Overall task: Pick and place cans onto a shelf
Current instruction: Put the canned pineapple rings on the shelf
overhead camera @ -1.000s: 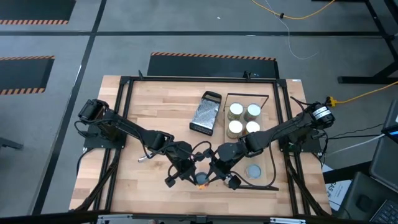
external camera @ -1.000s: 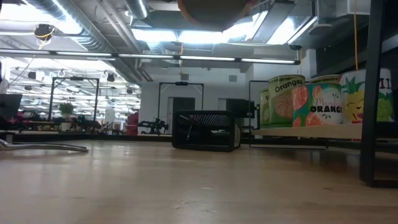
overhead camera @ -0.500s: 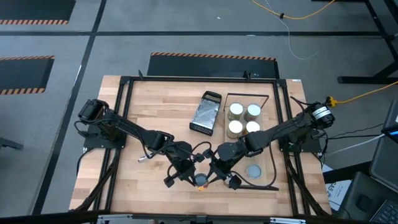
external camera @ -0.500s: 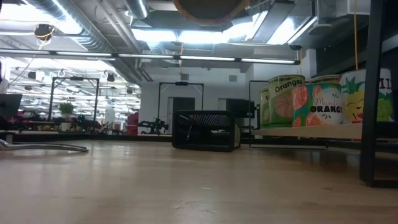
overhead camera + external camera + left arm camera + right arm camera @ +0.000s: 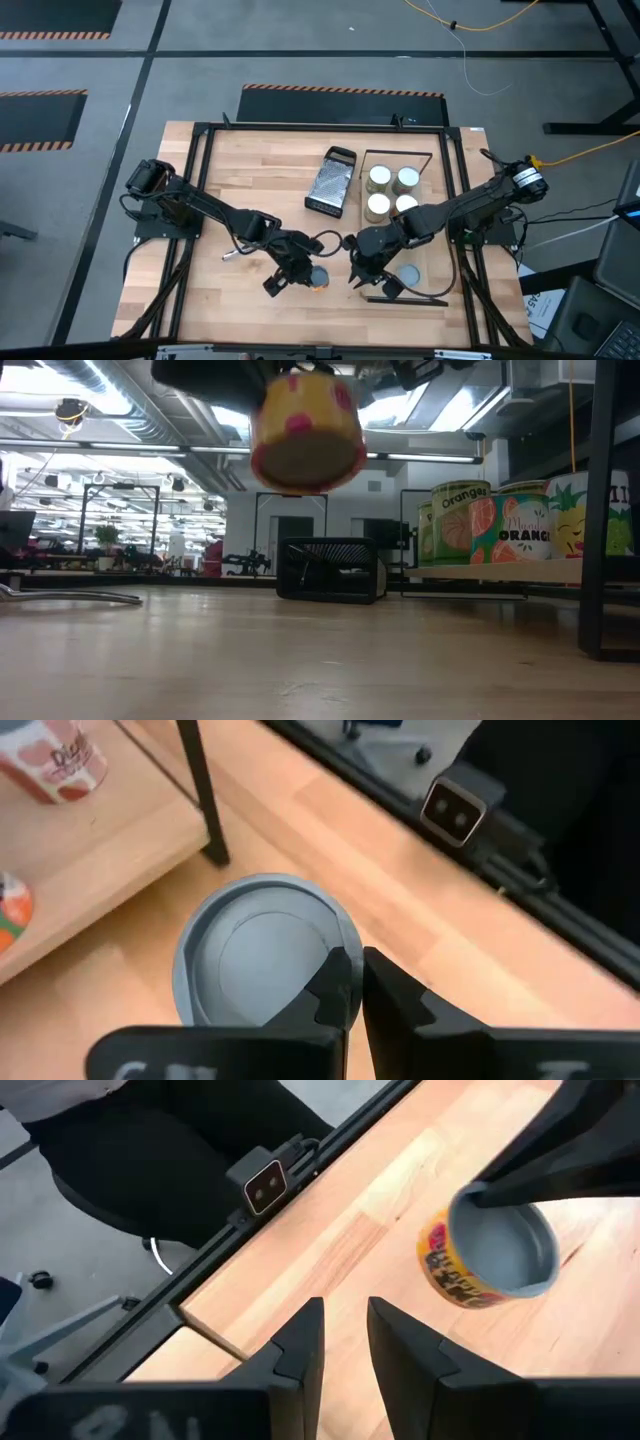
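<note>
**Yellow can held above the front of the table**

Dropping lower into the low view since a second ago, a yellow can is now showing its label and underside, hanging clear of the tabletop. The left gripper is holding it by the rim, fingers nearly together on its grey top. The right gripper, which has drawn back towards the shelf, is sitting just beside the can with its fingers slightly apart, holding nothing. Four cans are standing at the shelf's far end; a fifth is standing near its front. A grater is lying beside the shelf.
</note>
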`<action>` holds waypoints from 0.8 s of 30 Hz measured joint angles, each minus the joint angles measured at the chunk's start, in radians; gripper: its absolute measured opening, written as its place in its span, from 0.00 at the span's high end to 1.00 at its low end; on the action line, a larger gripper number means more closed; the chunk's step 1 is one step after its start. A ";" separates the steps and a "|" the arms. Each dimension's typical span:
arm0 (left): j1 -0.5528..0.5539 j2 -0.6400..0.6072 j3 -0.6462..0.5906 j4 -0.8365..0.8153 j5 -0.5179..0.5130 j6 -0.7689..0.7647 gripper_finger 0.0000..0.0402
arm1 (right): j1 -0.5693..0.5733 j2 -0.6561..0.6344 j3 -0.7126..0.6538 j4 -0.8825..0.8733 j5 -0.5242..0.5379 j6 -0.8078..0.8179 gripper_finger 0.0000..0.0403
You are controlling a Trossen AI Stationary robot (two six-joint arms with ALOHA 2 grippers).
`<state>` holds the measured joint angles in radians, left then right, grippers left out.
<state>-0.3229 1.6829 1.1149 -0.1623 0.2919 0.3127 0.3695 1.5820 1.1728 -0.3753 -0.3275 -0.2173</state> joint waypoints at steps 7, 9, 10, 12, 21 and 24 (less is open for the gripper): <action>0.000 0.000 0.000 -0.072 -0.046 0.013 0.97 | 0.000 -0.002 0.000 -0.012 0.001 0.000 0.79; 0.000 0.019 0.001 -0.081 -0.047 0.013 0.97 | 0.000 0.000 0.000 -0.012 0.001 0.000 0.79; -0.001 0.028 0.000 -0.093 -0.048 0.013 0.97 | 0.000 0.000 0.000 -0.010 0.001 0.000 0.79; -0.002 0.052 -0.001 -0.090 -0.045 0.013 0.97 | 0.000 0.000 0.000 -0.010 0.002 0.000 0.79; -0.003 0.149 -0.001 -0.062 -0.057 0.014 0.97 | 0.000 0.000 0.000 -0.002 0.018 0.000 0.79; -0.003 0.153 -0.001 -0.063 -0.108 0.014 0.96 | 0.000 0.000 0.000 0.004 0.019 0.000 0.79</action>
<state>-0.3260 1.8355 1.1137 -0.2253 0.1836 0.3271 0.3695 1.5824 1.1727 -0.3712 -0.3084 -0.2176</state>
